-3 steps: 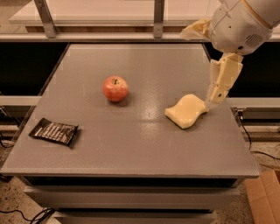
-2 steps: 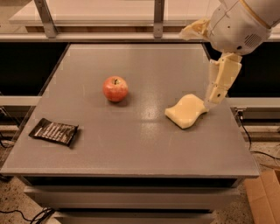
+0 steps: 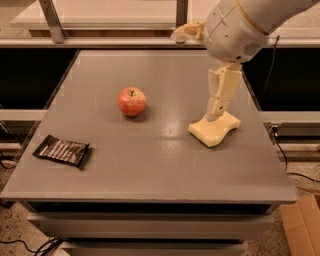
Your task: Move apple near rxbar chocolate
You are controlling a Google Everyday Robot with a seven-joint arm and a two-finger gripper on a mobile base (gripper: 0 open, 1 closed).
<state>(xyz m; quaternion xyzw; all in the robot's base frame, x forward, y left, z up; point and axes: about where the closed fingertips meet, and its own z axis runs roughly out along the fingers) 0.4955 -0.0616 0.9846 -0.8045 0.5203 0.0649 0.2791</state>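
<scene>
1. One grey bench (image 3: pixel 165 165) fills most of the view. Its top is flat and finely speckled, with lighter grey panels below the front edge.
2. Behind the far edge runs one pale shelf (image 3: pixel 100 15), with two metal posts, one at the far left (image 3: pixel 52 20) and one near the middle (image 3: pixel 181 12). Dark gaps lie to either side of the bench.
3. One cream robot arm (image 3: pixel 240 25) reaches in over the far right corner, its rounded housing hanging above the right edge.
4. One cardboard box (image 3: pixel 300 225) sits on the speckled floor off the front right corner, and a dark cable (image 3: pixel 280 147) trails down beside the right edge.
5. One gripper (image 3: pixel 212 117) hangs down from the arm, its tip at the top of the sponge. I cannot tell whether they touch, but the gripper is fully open.
6. One pale yellow wavy sponge (image 3: pixel 215 131) lies flat near the right edge, about halfway between front and back.
7. One black snack bar (image 3: pixel 62 150) with white lettering lies flat near the left edge, towards the front left corner.
8. One red apple (image 3: pixel 132 101) stands stem up left of the bench's middle, well apart from the snack bar, the sponge and the gripper.
</scene>
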